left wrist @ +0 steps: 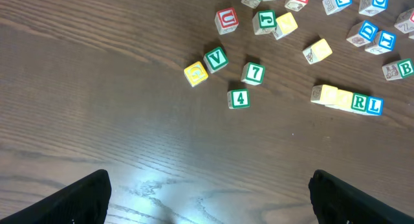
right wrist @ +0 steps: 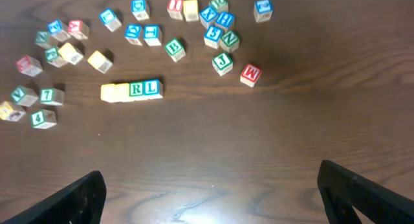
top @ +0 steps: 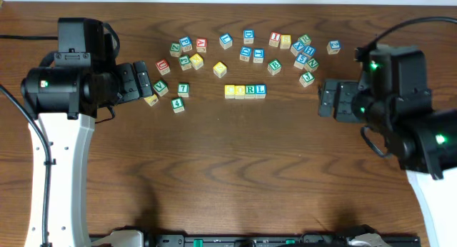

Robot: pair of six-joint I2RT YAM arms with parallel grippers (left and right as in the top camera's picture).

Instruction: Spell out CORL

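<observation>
Your row of four blocks point(top: 245, 91) is lying between both grippers, well apart from each. Your left gripper point(top: 145, 81) and right gripper point(top: 323, 97) are hanging spread wide, gripping nothing.

Green B cube point(top: 274, 66), wooden table point(top: 235, 168)
</observation>
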